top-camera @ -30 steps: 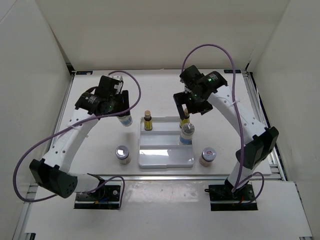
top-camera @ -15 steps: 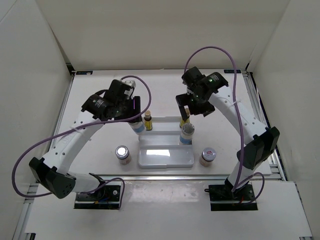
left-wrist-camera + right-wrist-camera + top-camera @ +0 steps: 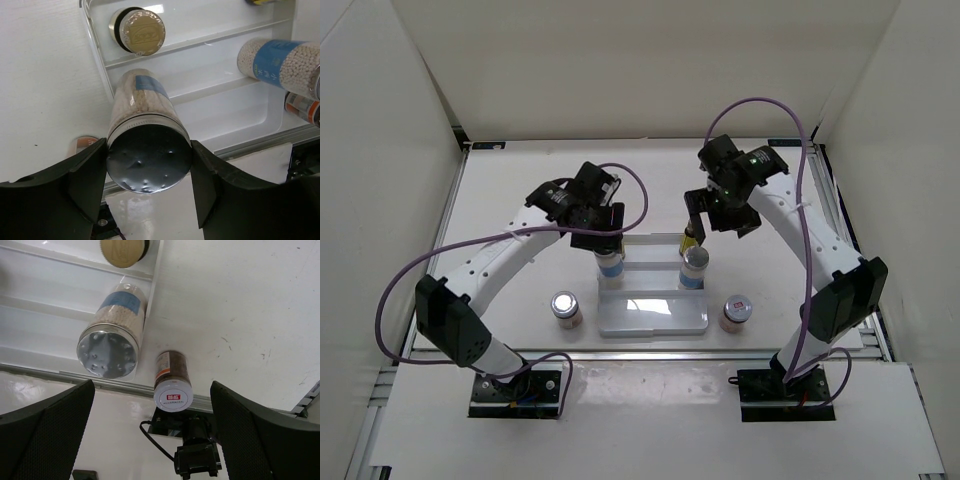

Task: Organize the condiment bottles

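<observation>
Left claw (image 3: 149, 167) is clamped on a blue-label bottle (image 3: 142, 100). Right claw (image 3: 152, 390) gapes wide. The jar (image 3: 171, 367) lid's red sticker (image 3: 173, 396) is unreadable.

White stepped tray (image 3: 650, 318), glossy, standing midway between the left and right edges of the bench and nearer the near edge than the far one. White bench top (image 3: 510, 190), matt and lightly scuffed. Aluminium rail (image 3: 449, 200) along the left edge. White enclosure panels (image 3: 620, 70) behind the far edge and at both sides.
</observation>
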You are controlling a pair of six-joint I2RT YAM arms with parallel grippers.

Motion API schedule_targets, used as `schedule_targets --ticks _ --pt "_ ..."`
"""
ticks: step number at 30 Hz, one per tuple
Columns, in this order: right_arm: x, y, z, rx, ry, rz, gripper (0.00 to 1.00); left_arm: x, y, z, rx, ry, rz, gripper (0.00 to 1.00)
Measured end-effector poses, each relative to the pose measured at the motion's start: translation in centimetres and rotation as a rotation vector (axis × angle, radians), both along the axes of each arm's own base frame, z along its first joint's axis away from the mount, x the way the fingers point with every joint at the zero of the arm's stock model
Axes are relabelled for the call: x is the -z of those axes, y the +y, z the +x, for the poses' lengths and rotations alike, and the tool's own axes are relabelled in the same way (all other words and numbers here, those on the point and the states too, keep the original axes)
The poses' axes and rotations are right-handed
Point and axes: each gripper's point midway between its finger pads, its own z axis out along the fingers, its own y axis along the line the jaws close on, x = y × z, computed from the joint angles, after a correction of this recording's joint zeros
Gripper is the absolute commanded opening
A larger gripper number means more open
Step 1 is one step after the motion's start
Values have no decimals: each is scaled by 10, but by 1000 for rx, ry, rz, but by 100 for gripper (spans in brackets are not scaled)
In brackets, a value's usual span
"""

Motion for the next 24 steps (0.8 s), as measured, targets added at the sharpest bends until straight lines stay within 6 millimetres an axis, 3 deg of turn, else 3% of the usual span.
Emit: schedule_targets --ticks 6,11,14,16,21,24 --pt "0 -9 1 30 5 4 100 7 -10 -6 32 5 10 11" --pt "1 -10 1 33 8 6 100 25 -12 -11 40 32 46 12" --pt "4 -11 -1 33 19 0 100 38 -10 -11 34 53 73 33" --pt "6 -13 -2 37 24 -3 100 43 -10 -10 29 65 83 60" --pt "10 -17 -5 59 44 4 100 43 -10 -7 21 52 86 99" --pt "12 -21 -12 76 67 24 100 42 -9 -5 6 47 86 99"
